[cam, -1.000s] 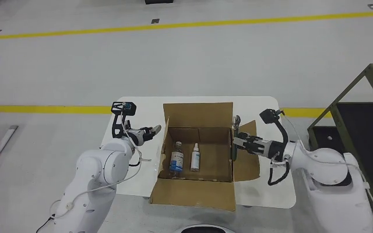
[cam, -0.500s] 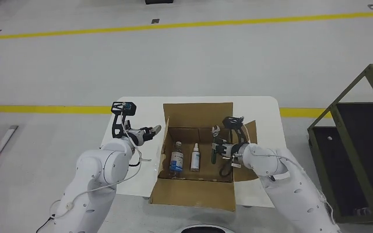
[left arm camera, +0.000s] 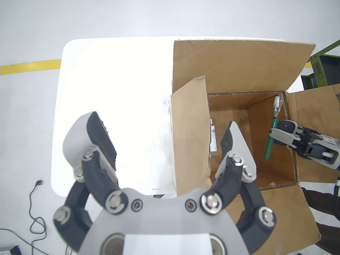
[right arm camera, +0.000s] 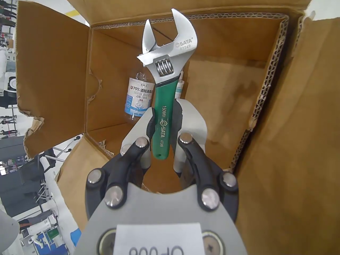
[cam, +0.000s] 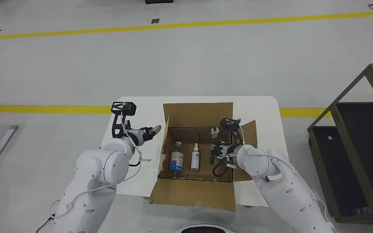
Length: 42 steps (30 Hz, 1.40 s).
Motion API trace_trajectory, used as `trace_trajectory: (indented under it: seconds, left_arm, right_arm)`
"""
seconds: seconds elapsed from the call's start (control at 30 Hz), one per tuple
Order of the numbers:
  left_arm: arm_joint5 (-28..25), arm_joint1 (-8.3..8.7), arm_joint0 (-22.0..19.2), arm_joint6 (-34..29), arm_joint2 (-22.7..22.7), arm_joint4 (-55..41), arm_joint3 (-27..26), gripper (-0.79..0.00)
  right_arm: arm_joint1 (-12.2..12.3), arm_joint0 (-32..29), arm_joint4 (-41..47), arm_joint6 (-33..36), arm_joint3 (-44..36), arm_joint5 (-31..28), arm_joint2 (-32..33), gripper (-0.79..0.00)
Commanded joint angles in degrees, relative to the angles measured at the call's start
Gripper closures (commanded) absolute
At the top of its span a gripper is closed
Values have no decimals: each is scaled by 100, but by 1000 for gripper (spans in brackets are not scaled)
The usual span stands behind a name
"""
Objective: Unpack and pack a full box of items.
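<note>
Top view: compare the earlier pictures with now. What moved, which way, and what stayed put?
The right gripper, still shut on the wrench, swung inward from the right flap of the box to over its open inside. The left gripper stayed open beside the left flap; the big bottle and small bottle lay unmoved in the box.

Where I am finding print, right wrist view

I am seeing white lettering and figures running down the green handle of the wrench (right arm camera: pixel 164 88), with stamped marks sitting on its steel head. A blue-and-white printed label is wrapping the clear bottle (right arm camera: pixel 139 95) lying in the box (right arm camera: pixel 53 62). A smaller bottle (right arm camera: pixel 179 88) behind the wrench is carrying print too fine to make out. A white paper tag (right arm camera: pixel 159 238) on the right gripper (right arm camera: pixel 164 119) mount is showing dark characters upside down, cut off at the edge.
</note>
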Motion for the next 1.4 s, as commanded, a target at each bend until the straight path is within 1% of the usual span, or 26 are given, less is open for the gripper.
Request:
trace_trajectory:
  seconds: [0.0, 0.03, 0.1, 0.17, 0.27, 0.37, 0.5, 0.67, 0.97, 1.37]
  left_arm:
    - [0, 0, 0, 0, 0, 0, 0, -785]
    - [0, 0, 0, 0, 0, 0, 0, -785]
    - [0, 0, 0, 0, 0, 0, 0, -785]
    - [0, 0, 0, 0, 0, 0, 0, -785]
    - [0, 0, 0, 0, 0, 0, 0, -785]
    - [0, 0, 0, 0, 0, 0, 0, -785]
    - [0, 0, 0, 0, 0, 0, 0, -785]
    - [0, 0, 0, 0, 0, 0, 0, -785]
    - [0, 0, 0, 0, 0, 0, 0, -785]
    - [0, 0, 0, 0, 0, 0, 0, -785]
  right_arm:
    - [-1, -15, 1, -22, -5, -35, -12, 0]
    - [-5, -68, -26, -81, -30, -169, -82, 0]
    - [-24, -111, -101, -145, -64, -260, -245, 0]
    - [-66, -82, -211, -116, -33, -203, -505, 0]
    - [-161, 124, -344, -131, 204, 151, -853, 0]
    - [-290, 416, -284, -145, 673, 819, -1091, 0]
    - [-471, 798, -133, -91, 1217, 1426, -1428, 0]
    - [-668, 1138, 62, -57, 1937, 1747, -1760, 0]
    - [-1042, 1741, 57, -199, 3015, 2052, -2363, 0]
    - [-1679, 2349, 212, -187, 4260, 1960, -3159, 0]
